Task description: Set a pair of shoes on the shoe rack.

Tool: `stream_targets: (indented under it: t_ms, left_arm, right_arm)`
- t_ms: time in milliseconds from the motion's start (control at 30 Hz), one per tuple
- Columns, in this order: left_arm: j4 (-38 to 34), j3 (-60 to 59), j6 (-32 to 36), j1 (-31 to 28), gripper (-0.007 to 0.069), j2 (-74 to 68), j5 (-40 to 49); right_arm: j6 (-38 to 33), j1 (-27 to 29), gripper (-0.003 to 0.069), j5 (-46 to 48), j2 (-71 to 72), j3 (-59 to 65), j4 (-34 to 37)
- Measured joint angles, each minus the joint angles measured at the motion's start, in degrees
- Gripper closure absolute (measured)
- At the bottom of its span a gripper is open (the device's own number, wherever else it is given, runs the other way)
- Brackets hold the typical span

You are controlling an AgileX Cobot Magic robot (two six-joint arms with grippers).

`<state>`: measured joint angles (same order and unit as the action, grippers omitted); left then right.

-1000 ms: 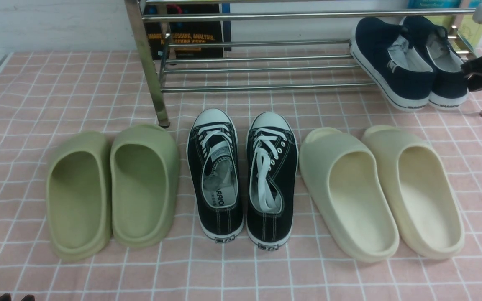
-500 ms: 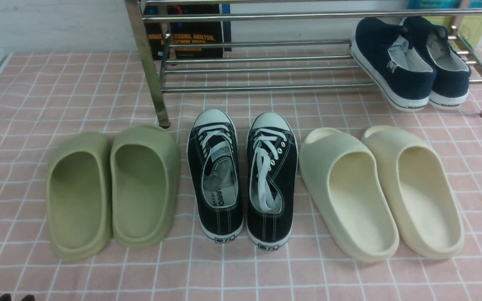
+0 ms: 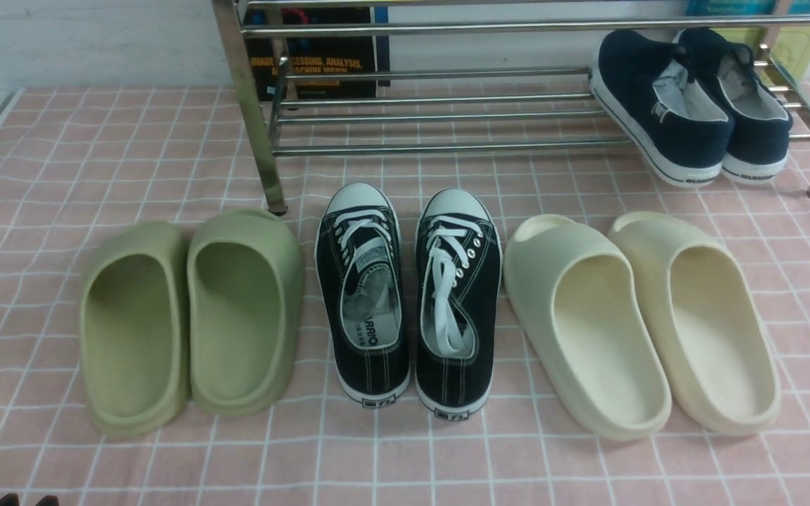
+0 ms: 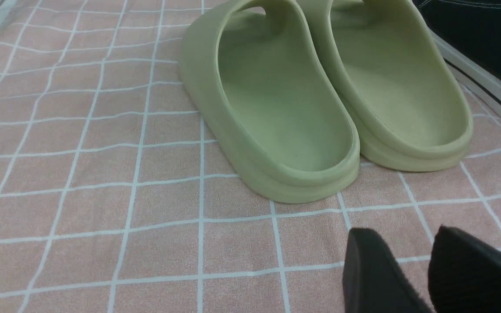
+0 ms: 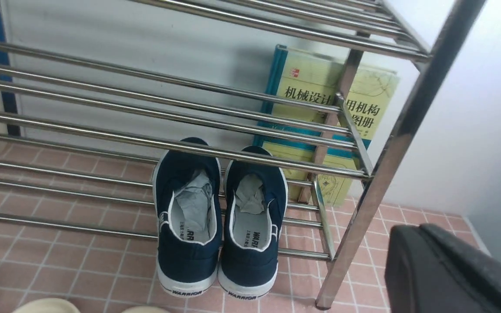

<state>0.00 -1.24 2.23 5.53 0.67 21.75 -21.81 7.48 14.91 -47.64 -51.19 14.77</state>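
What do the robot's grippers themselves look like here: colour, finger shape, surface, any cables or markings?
Only fingertips show. The left gripper has two matte black fingers, wedge-shaped with rounded tips and a finely ribbed inner pad; its tips also peek into the front view. The right gripper shows as one black, rounded, grainy mass. No cables, markings or arm links are visible.

light: bright, even | shadows: soft | focus: sharp | glare: chrome bars (image 3: pixel 447 28)

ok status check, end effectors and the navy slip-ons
Left end effector open, empty, low by green slides. Right end effector shut, empty, clear of rack. Navy slip-ons side by side on shoe rack bottom shelf. Nothing in the way.
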Motion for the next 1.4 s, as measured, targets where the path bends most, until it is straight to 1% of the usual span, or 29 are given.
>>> stream_targets:
  t_ms: [33, 67, 100, 167, 200, 267, 300, 367, 433, 600, 833, 1100, 1233, 1400]
  left_arm:
    - [0.0, 0.0, 0.0, 0.0, 0.0385, 0.0, 0.0]
    - [0.0, 0.0, 0.0, 0.0, 0.0385, 0.0, 0.0]
    - [0.0, 0.0, 0.0, 0.0, 0.0385, 0.0, 0.0]
    - [0.0, 0.0, 0.0, 0.0, 0.0385, 0.0, 0.0]
    - [0.0, 0.0, 0.0, 0.0, 0.0385, 0.0, 0.0]
    - [0.0, 0.0, 0.0, 0.0, 0.0385, 0.0, 0.0]
    - [0.0, 0.0, 0.0, 0.0, 0.0385, 0.0, 0.0]
    - [0.0, 0.0, 0.0, 0.0, 0.0385, 0.0, 0.0]
    - [0.0, 0.0, 0.0, 0.0, 0.0385, 0.0, 0.0]
    - [0.0, 0.0, 0.0, 0.0, 0.0385, 0.0, 0.0]
    - [0.0, 0.0, 0.0, 0.0, 0.0385, 0.0, 0.0]
    - [0.0, 0.0, 0.0, 0.0, 0.0385, 0.0, 0.0]
    - [0.0, 0.0, 0.0, 0.0, 0.0385, 0.0, 0.0]
    - [0.0, 0.0, 0.0, 0.0, 0.0385, 0.0, 0.0]
  right_arm:
    - [0.0, 0.0, 0.0663, -1.5, 3.8, 3.6, 0.4]
    - [0.0, 0.0, 0.0663, -1.8, 4.6, 4.5, 0.5]
    - [0.0, 0.0, 0.0663, -3.7, 11.2, 12.0, 1.0]
    - [0.0, 0.0, 0.0663, -4.0, 14.7, 15.7, 1.3]
    - [0.0, 0.0, 0.0663, -4.0, 19.1, 21.3, 1.4]
    - [0.1, 0.0, 0.0662, -2.8, 24.9, 27.4, 1.4]
    - [0.0, 0.0, 0.0662, -2.5, 26.0, 27.9, 1.4]
    - [0.0, 0.0, 0.0662, -0.9, 32.2, 33.8, 1.8]
    - [0.0, 0.0, 0.0661, -0.5, 36.0, 36.9, 2.1]
    - [0.0, 0.0, 0.0659, 0.0, 41.5, 41.1, 3.0]
    - [0.0, 0.0, 0.0650, 1.4, 42.5, 45.5, 5.8]
    - [0.0, 0.0, 0.0647, 3.2, 42.7, 48.1, 5.9]
    - [0.0, 0.0, 0.0642, 3.9, 45.4, 51.8, 5.9]
    - [0.0, 0.0, 0.0638, 6.5, 48.1, 52.3, 5.2]
